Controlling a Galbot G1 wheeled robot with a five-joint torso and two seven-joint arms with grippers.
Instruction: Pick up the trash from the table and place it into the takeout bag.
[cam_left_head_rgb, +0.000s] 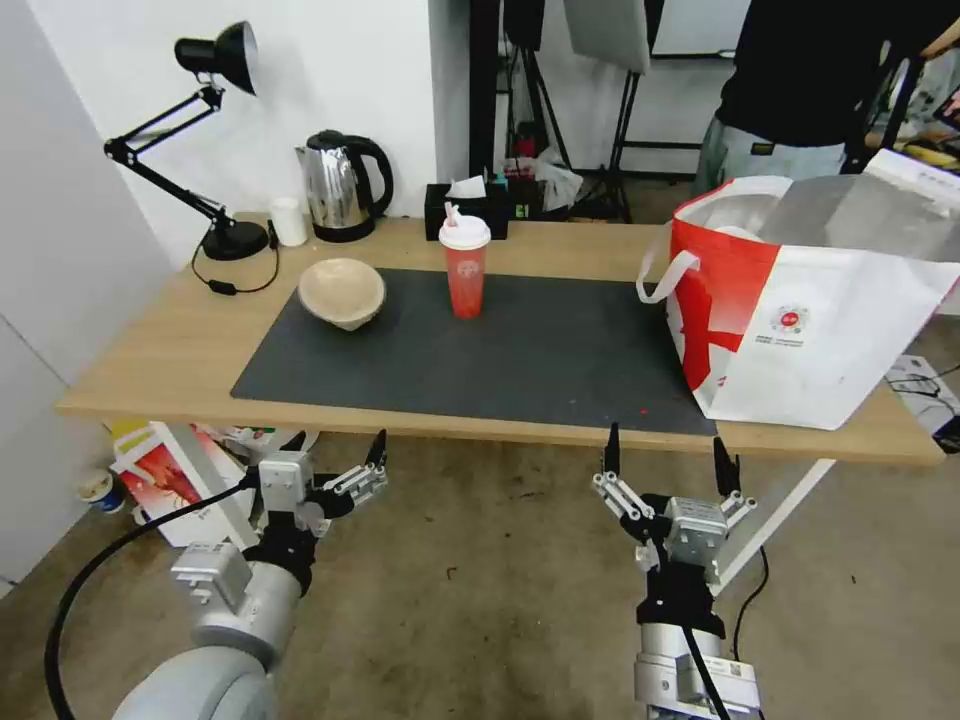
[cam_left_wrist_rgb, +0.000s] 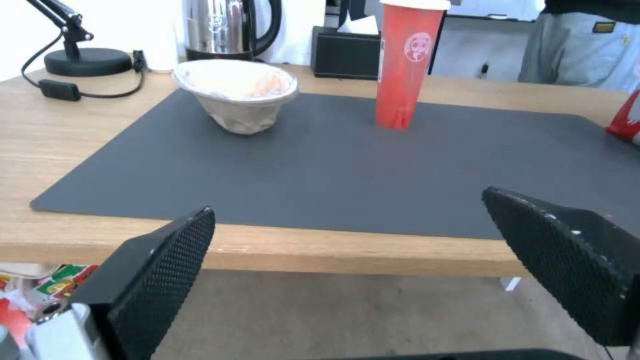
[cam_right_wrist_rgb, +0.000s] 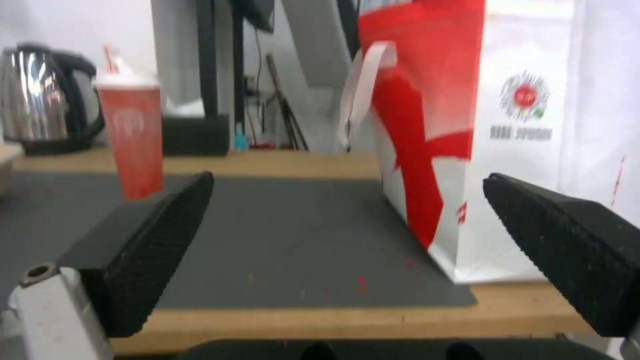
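1. The left gripper (cam_left_head_rgb: 335, 452) hangs below the long light-wood bench (cam_left_head_rgb: 150, 350), fingers spread, empty.
2. The smaller beige paper-pulp bowl (cam_left_head_rgb: 342, 291) sits on the dark grey mat (cam_left_head_rgb: 520, 350), ahead of the left gripper, the nearer one.
3. The translucent red drink cup (cam_left_head_rgb: 465, 268) stands upright mid-mat.
4. The right gripper (cam_left_head_rgb: 665, 456), fingers released, waits below the large white takeout bag (cam_left_head_rgb: 800, 320).

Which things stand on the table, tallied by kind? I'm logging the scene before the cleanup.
Bowls: 1, beige paper-pulp bowl
Cups: 2, red drink cup, small white cup
Bags: 1, takeout bag
Kettles: 1, kettle
Lamps: 1, desk lamp
Tissue boxes: 1, black tissue box
Mats: 1, dark grey mat
Total: 8
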